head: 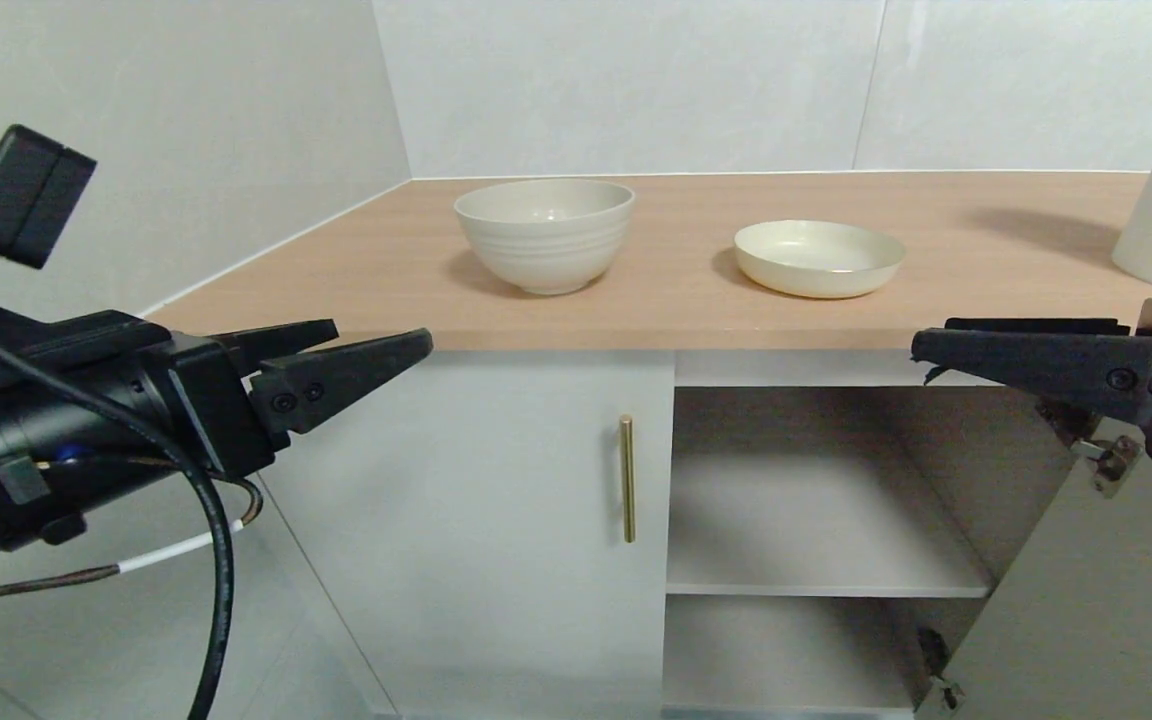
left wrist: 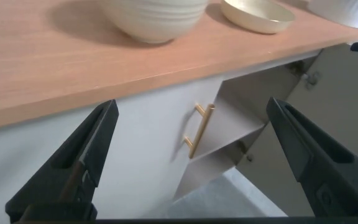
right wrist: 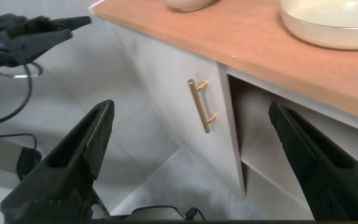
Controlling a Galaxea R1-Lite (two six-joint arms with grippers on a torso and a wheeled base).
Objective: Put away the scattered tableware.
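First, with my left tool (head: 383, 335) and right tool (head: 931, 335) both wide and empty, I should pinch the shallow cream dish (head: 819, 258) by its near rim, keeping it level.

Bright, soft light from the right throws faint shadows left of the bowl (head: 543, 235) and plate (head: 818, 258).

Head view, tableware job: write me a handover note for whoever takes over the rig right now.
Left hand: open, holding nothing, in front of the shut left door, just below the counter's edge.
Right hand: open, holding nothing, in front of the open compartment.
Bowl and shallow dish sit apart on the counter.
Done: right cabinet door stands open, shelf exposed.
Left: both pieces still have to go into the cabinet.
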